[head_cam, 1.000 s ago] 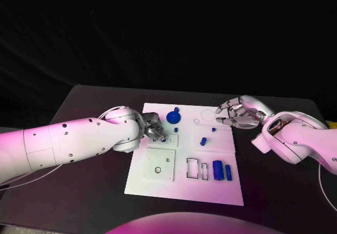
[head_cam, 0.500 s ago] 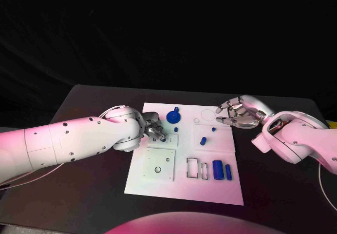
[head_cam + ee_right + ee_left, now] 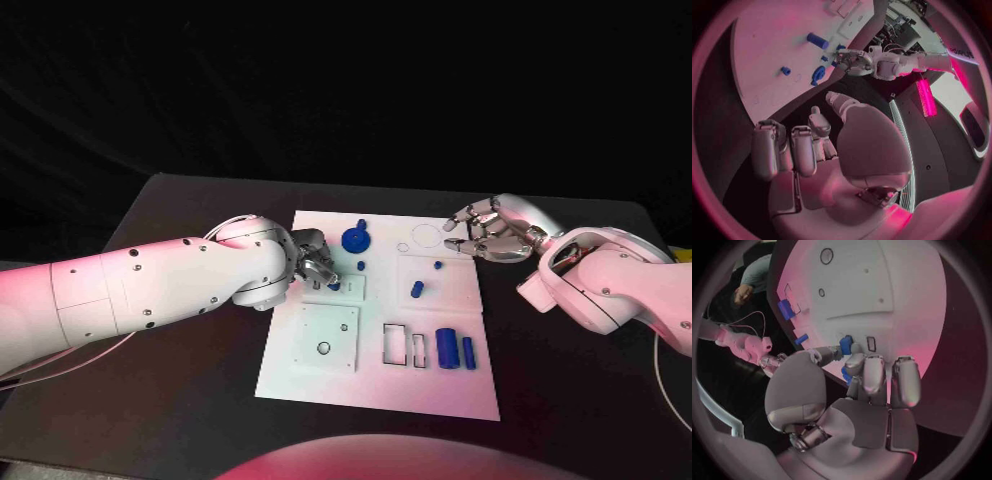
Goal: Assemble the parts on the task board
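Left hand [image 3: 313, 268] pinches a small blue part [image 3: 846, 344] over the task board [image 3: 378, 385], near its left edge. Right hand [image 3: 488, 236], fingers curled and holding nothing, hovers at the far right corner. Seating probably requires squaring the part above its recess before pressing.

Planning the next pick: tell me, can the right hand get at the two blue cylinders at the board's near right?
Probably yes: the right hand holds nothing, and the two blue cylinders lie uncovered on the task board, nothing between.

Pink-tinged light, dark surroundings, fisheye-bent edges
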Robot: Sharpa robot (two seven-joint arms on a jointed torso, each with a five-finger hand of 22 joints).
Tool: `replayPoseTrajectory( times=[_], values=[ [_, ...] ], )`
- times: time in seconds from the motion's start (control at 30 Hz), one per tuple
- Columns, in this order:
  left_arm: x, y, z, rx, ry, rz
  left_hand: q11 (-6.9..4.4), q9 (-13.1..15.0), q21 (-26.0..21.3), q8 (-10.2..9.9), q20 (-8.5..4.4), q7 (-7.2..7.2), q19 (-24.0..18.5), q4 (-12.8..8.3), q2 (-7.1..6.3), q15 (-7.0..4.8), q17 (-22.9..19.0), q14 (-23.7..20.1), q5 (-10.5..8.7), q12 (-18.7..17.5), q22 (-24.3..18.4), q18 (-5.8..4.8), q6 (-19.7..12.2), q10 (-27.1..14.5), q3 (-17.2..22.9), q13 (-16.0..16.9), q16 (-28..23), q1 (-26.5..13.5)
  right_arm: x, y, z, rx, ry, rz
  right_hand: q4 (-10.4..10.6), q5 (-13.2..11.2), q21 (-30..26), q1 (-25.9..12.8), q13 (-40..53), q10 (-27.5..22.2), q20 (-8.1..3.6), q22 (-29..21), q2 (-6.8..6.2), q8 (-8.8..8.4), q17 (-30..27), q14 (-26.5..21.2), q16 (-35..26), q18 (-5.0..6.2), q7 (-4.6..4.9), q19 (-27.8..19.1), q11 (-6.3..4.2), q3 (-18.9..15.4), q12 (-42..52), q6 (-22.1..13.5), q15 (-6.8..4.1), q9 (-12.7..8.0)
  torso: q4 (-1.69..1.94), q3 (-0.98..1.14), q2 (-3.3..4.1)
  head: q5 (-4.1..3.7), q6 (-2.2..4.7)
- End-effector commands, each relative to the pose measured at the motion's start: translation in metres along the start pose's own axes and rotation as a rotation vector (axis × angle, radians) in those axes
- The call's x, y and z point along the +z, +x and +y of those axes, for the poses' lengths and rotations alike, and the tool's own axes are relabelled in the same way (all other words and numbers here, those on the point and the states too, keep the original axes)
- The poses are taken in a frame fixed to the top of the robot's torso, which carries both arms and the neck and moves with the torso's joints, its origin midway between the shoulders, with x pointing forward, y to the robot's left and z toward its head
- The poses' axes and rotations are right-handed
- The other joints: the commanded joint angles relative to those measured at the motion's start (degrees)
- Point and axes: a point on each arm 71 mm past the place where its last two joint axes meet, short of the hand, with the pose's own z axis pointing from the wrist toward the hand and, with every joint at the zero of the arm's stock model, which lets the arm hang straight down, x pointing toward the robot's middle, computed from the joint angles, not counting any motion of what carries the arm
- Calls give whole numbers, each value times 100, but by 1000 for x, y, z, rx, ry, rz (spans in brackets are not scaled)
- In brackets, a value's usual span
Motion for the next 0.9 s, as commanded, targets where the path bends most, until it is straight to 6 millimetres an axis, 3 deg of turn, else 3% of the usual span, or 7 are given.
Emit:
replayPoseTrajectory(
  times=[0.03,0.43,0.9],
  values=[
    [2,8,4,7,-28,52,-24,-4,19,12,3,-27,38,-486,7,-45,9,52,-32,36,5,-87,25,35,467,18,-17,-71,0,1,0,-1,-8,2,20,-31,-19,-51,-5,-37,15,737,-4,22,405,333,-25,34,5,-41,4,-1,-22,-36,-12,6,-2,0,3,0,1],
    [3,8,5,14,-31,60,-40,-36,29,29,-4,-48,72,-367,-8,-56,14,53,-64,102,49,-97,90,47,187,45,-20,-184,0,0,0,-1,-6,4,24,-29,-26,-54,-13,-44,14,733,-5,23,398,332,-30,36,5,-44,4,-3,-29,-39,-12,7,-3,0,0,-10,-20],
    [3,8,5,19,-32,66,-49,-124,24,16,-13,-59,92,-44,41,-64,20,55,-45,155,74,-101,160,34,-542,-11,-28,-241,0,1,-1,-4,2,10,28,-27,-18,-57,-1,-33,14,739,-6,25,407,334,-26,33,4,-38,3,-5,-19,-41,-12,7,2,-2,0,-16,-27]
  ],
)
